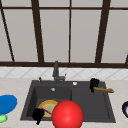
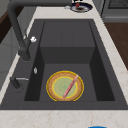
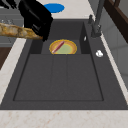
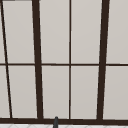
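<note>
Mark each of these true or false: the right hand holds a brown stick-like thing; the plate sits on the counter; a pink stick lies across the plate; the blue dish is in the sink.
The right hand holds a brown stick-like thing: true.
The plate sits on the counter: false, it lies in the sink basin.
A pink stick lies across the plate: true.
The blue dish is in the sink: false, it rests on the counter left of it.

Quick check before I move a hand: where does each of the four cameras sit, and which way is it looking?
Front view: faces the dark sink and window; left hand by the yellow plate, right hand gripping a brown stick.
Left side view: looks along the sink from its left.
Right side view: from its right; the stick-holding hand.
Upper view: faces the window.
Both side views share the plate.
</note>
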Motion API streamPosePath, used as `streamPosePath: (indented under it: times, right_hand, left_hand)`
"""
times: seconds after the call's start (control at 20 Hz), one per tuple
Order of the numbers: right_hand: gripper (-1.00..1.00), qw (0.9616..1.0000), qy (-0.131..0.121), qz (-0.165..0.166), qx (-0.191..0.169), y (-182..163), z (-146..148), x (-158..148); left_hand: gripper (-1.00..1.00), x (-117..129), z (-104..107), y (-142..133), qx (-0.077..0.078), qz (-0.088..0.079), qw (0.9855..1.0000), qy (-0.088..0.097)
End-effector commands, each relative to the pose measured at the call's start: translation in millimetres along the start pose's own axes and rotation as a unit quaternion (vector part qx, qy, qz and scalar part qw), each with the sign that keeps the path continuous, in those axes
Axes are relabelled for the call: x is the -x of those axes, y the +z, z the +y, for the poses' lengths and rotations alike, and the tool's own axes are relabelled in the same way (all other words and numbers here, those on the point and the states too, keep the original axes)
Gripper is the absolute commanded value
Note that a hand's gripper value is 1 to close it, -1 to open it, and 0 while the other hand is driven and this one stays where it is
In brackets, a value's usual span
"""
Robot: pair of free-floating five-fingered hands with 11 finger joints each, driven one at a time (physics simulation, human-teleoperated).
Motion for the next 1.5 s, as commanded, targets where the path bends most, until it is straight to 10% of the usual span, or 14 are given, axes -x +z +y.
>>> streamPosePath:
  times: [0.0,1.45]
  right_hand:
    - [1.0,0.9999,-0.004,-0.003,0.016,8.1,5.9,-29.3]
    - [1.0,0.9998,-0.013,-0.007,0.014,46.1,67.8,-256.6]
  left_hand:
    - [0.0,0.0,0.0,0.0,0.0,0.0,1.0,0.0]
    - [0.0,0.0,0.0,0.0,0.0,0.0,1.0,0.0]
